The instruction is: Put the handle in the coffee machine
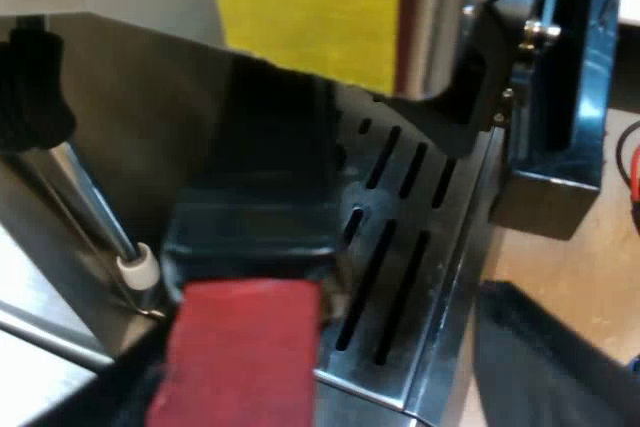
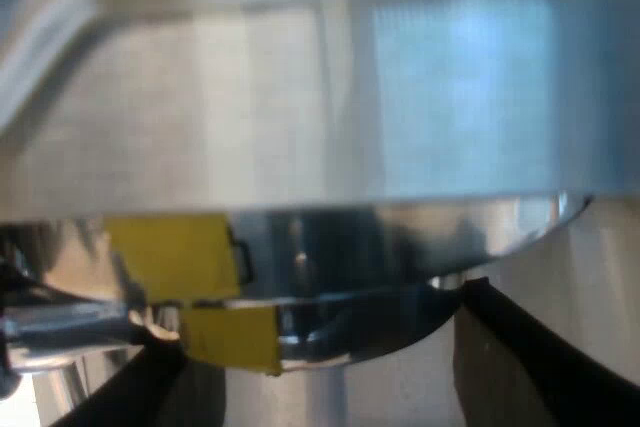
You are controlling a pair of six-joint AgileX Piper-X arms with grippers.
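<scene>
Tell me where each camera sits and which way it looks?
Left wrist view: on my left arm, looking along the handle's red end to the espresso machine's slotted tray; left pincer at the red end.
Right wrist view: on my right arm, close against the machine's metal; right pincer near it.
Both see the yellow patch.

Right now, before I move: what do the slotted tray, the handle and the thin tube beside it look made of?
Slotted tray: looks like brushed steel, grey with soft reflections between its slots. Handle: dark glossy body, probably plastic; matt red end, plastic or rubber, I cannot tell which. Thin tube: polished metal by its bright streak, with a white tip, likely plastic.
</scene>
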